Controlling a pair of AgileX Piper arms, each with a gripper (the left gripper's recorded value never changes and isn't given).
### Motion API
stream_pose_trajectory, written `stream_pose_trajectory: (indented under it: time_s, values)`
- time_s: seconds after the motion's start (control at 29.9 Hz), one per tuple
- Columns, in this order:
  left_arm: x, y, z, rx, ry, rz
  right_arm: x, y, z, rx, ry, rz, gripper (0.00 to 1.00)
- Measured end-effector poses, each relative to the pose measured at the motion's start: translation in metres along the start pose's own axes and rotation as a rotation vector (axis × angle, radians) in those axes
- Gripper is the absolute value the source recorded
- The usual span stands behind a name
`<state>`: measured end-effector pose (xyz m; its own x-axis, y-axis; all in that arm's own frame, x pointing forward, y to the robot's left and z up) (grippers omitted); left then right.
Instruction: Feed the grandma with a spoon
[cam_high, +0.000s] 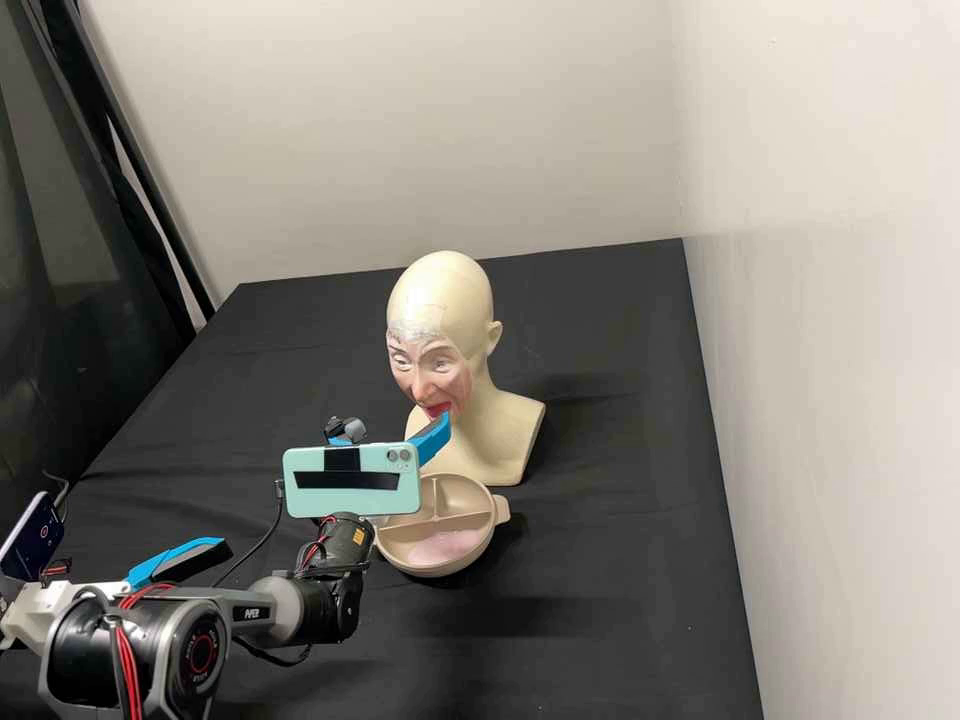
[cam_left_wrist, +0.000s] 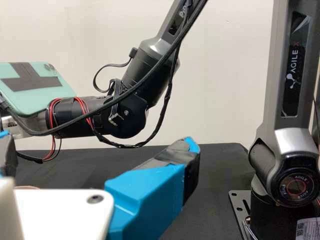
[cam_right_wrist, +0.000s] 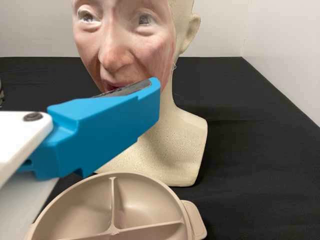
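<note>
Right gripper (cam_high: 438, 430) is held at the mouth of the cream painted mannequin bust (cam_high: 450, 330), which stands just behind the beige divided plastic bowl (cam_high: 440, 565). Claw opening and load cannot be told. Feeding stroke is judged nearly delivered; withdrawal is left.

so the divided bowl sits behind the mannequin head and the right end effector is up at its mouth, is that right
Not quite: the bowl is not behind it. The divided bowl sits in front of the mannequin head, on its face side, as the high view shows. The rest holds: the right end effector is up at its mouth.
</note>
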<state>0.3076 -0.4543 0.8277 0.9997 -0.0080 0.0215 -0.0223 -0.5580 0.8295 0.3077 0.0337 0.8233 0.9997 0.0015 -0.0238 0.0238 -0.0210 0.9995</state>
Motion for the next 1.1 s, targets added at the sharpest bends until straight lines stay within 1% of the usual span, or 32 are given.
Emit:
stream_pose_trajectory:
  time_s: [0.37, 0.54, 0.6, 0.67, 0.74, 0.77, 0.84, 0.9, 0.97, 1.0, 1.1]
  values:
    - [0.0000, 0.000, 0.000, 0.000, 0.000, 0.000, 0.000, 0.000, 0.000, 0.000, 0.000, 0.000, 1.00]
    - [-0.0053, -0.006, -0.002, 0.000, 0.007, -0.024, 0.000, 0.000, 0.000, 0.000, 0.000, 0.000, 1.00]
    - [-0.0081, -0.008, -0.005, 0.003, 0.014, -0.033, 0.000, 0.000, 0.000, 0.000, 0.000, 0.000, 1.00]
    - [-0.0119, -0.010, -0.009, 0.000, 0.028, -0.043, 0.000, 0.000, 0.000, 0.000, 0.000, 0.000, 1.00]
    - [-0.0150, -0.012, -0.014, -0.008, 0.046, -0.052, 0.000, 0.000, 0.000, 0.000, 0.000, 0.000, 1.00]
    - [-0.0179, -0.014, -0.017, -0.020, 0.058, -0.061, 0.000, 0.000, 0.000, 0.000, 0.000, 0.000, 1.00]
    - [-0.0199, -0.015, -0.021, -0.028, 0.073, -0.065, 0.000, 0.000, 0.000, 0.000, 0.000, 0.000, 1.00]
    - [-0.0223, -0.016, -0.026, -0.035, 0.092, -0.070, 0.000, 0.000, 0.000, 0.000, 0.000, 0.000, 1.00]
    - [-0.0237, -0.016, -0.032, -0.036, 0.111, -0.071, 0.000, 0.000, 0.000, 0.000, 0.000, 0.000, 1.00]
    - [-0.0246, -0.016, -0.035, -0.041, 0.121, -0.071, 0.000, 0.000, 0.000, 0.000, 0.000, 0.000, 1.00]
    - [-0.0253, -0.016, -0.045, -0.049, 0.156, -0.068, 0.000, 0.000, 0.000, 0.000, 0.000, 0.000, 1.00]
